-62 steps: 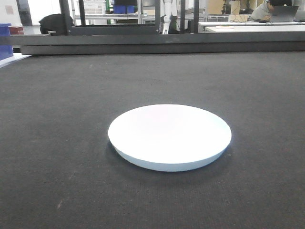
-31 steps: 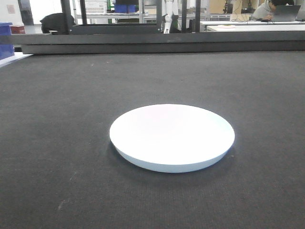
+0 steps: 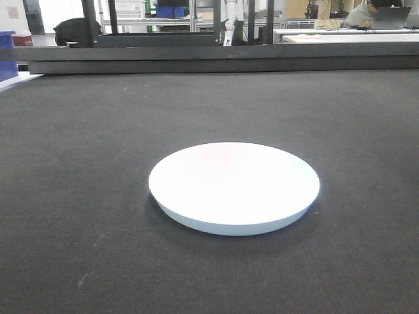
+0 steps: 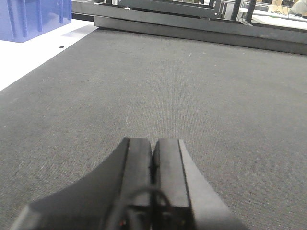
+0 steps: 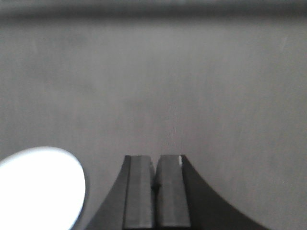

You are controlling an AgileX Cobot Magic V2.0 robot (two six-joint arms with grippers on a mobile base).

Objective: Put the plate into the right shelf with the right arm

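The plate (image 3: 234, 186) lies flat on the dark mat (image 3: 91, 124), a little below the centre of the front view, and nothing touches it. In the right wrist view the plate appears only in the lower left corner. The right gripper (image 5: 154, 163) is at the bottom middle of that view, its two fingers pressed together with nothing between them, beside the plate and apart from it. The left gripper (image 4: 152, 146) is also pressed together and empty, over bare mat, with a blue bin (image 4: 29, 19) in the upper left of its view. The right shelf I cannot pick out with certainty in any view.

I judge that the task is at its very beginning: the step in hand is the reach to the plate, and no grasp is made yet. The next move calls for spreading the right fingers, going toward the lower left of the wrist view, and meeting the rim low, since the rim is shallow and glossy and may slip.
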